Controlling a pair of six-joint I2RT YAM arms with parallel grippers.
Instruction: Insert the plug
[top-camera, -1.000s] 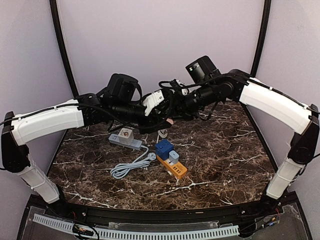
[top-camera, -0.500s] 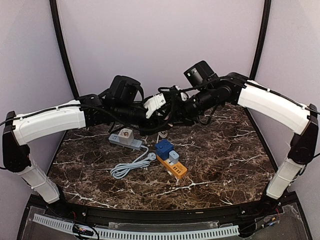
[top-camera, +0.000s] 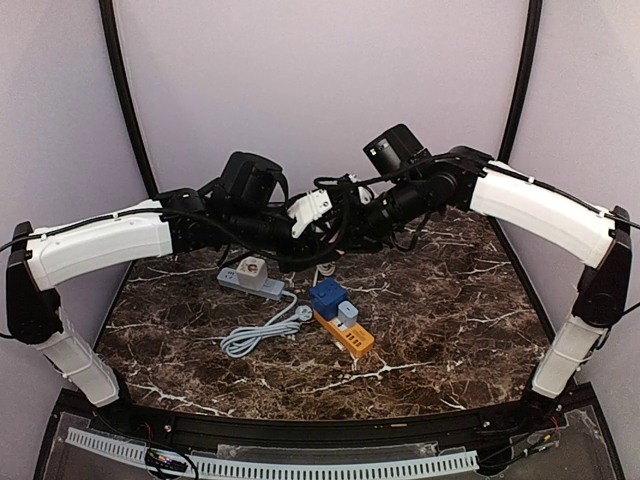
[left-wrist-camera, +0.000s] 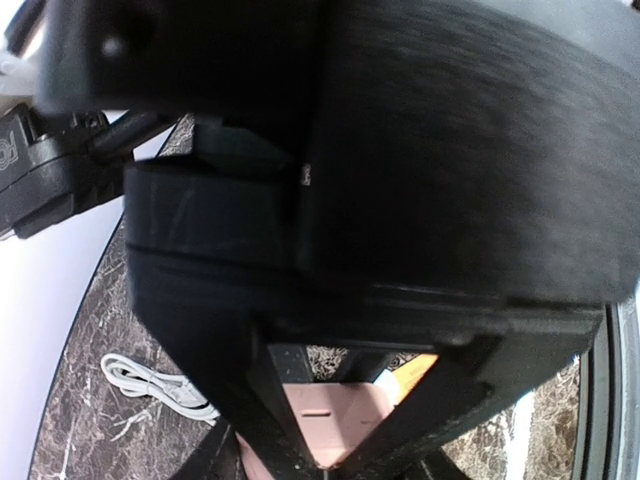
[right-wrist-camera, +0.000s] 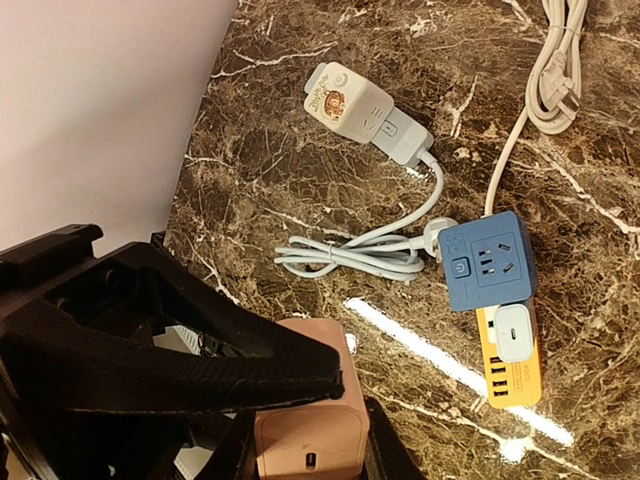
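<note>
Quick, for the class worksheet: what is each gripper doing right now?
Left gripper: opening around the pink adapter.
Right gripper: shut on the same pink adapter.

A beige cord (right-wrist-camera: 545, 100) lies bundled on the dark marble table (top-camera: 450, 330), lilac walls (top-camera: 320, 80) behind.

Open marble (top-camera: 450, 320) lies right of the orange strip (top-camera: 350, 338); grey strip (top-camera: 262, 285), cable (top-camera: 260, 335) and blue cube (top-camera: 327, 295) crowd centre-left

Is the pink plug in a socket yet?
Out. The pink plug is held up in the air, well above the blue socket cube on the table.
</note>
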